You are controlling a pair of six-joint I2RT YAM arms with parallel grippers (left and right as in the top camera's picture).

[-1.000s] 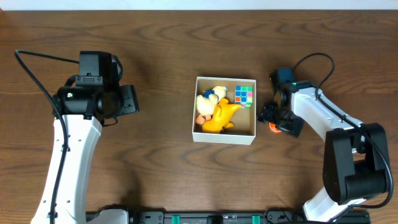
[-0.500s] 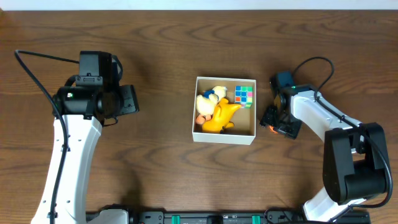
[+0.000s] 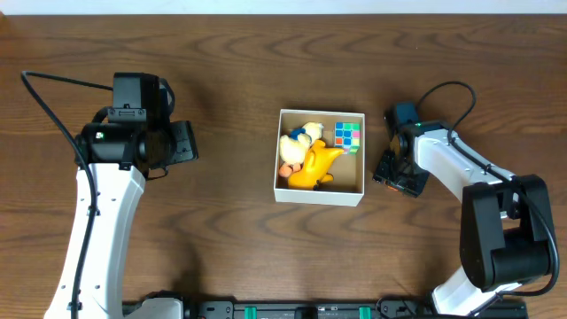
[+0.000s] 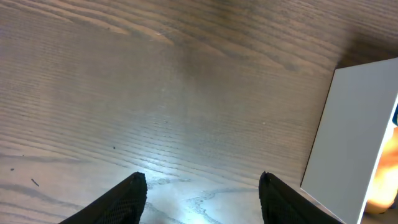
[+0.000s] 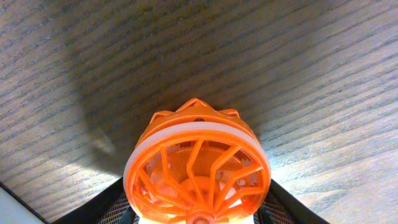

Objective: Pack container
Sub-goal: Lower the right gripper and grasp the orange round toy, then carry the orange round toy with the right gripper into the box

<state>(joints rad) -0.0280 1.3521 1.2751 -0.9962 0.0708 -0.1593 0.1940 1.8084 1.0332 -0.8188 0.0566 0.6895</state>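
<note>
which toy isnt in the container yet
The orange spoked toy, on the table flanked by the right hand; the yellow duck and colour cube lie inside the container.

The container [image 3: 320, 197] is set at the middle of the table [image 3: 230, 53]. A duck [image 3: 314, 164] and a cube [image 3: 347, 135] are lodged inside it, the cube in the far right corner. Just right of the container, a wheel [image 5: 198, 171] is set on the table between the right gripper's [image 3: 390, 173] fingers. The left gripper [image 4: 202, 186] is placed well apart to the left.
</note>
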